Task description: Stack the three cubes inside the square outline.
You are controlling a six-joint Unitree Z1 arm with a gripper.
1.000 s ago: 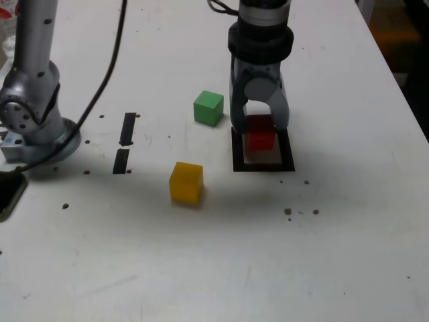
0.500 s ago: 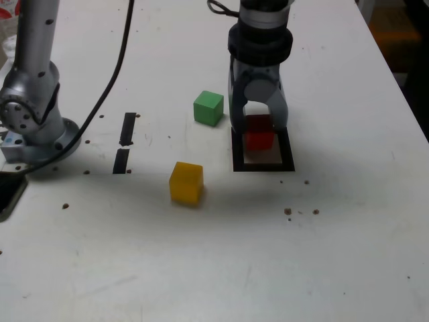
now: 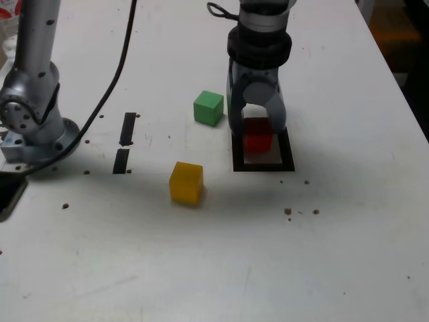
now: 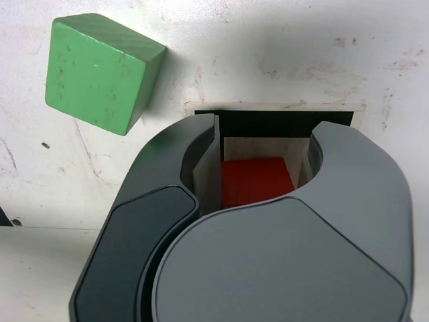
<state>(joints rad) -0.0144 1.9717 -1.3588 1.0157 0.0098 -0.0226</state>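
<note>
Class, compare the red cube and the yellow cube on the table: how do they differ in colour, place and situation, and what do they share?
The red cube is red; the yellow cube is yellow. The red cube sits inside the square outline; the yellow cube lies on the bare table, to the outline's left in the exterior view. The gripper has its jaws around the red cube; the yellow cube stands free. Both look equal in size.

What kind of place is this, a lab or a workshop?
Probably a robotics lab bench: a white table with a taped square outline, coloured cubes such as the yellow cube, and a second arm's base with cabling.
</note>
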